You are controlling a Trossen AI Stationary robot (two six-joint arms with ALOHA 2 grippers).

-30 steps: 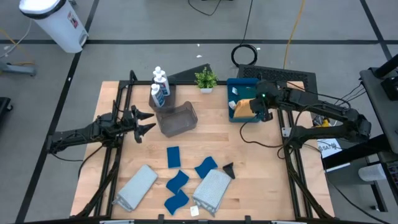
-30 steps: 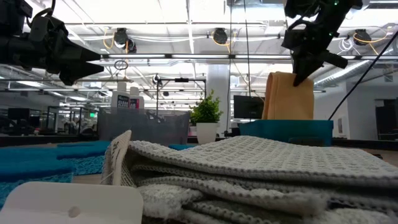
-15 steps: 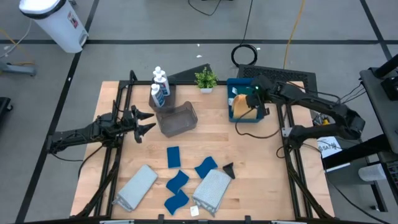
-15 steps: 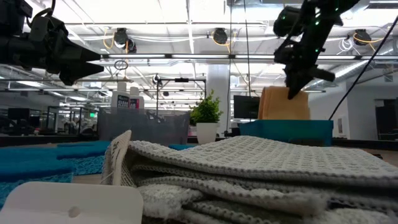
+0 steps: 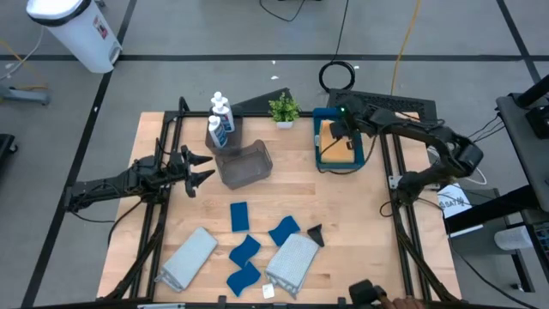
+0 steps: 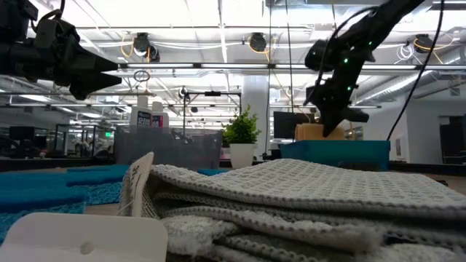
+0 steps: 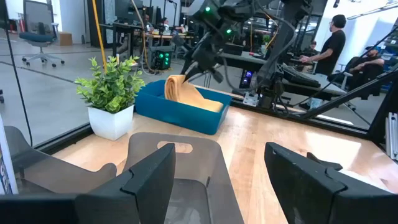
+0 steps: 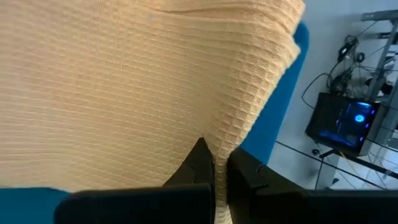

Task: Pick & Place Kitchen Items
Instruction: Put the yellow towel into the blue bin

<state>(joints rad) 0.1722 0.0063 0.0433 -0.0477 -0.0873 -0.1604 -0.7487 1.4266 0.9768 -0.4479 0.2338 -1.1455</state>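
Right wrist view shows us the right gripper [image 8: 216, 163] w/ fingers pressed together on a fold of the orange cloth [image 8: 124, 87]; the cloth lies mostly down in the blue tray [image 5: 319, 153] at the back right of the table, one end held up. Left gripper [image 5: 204, 168] hangs spread, holding nothing, just beside the grey basket [image 5: 244, 163] on the left side. Other items not yet handled, we think: white bottles [image 5: 220, 120] behind the basket, blue sponges [image 5: 244, 249] and two grey cloths [image 5: 294, 260] at the front. Risks as we judge them: if the arm lifts or backs off w/o letting go, the cloth drags back out or hangs over the tray wall; weave may also snag on a fingertip after release, since it's pinched deep in a fold. Held-up end could flop over the rim twd the potted plant [image 5: 284, 109]. Can't tell how flat the cloth sits, arm covers part of it. Low view is half blocked by the near grey cloth, so a bad drop may go unseen there.
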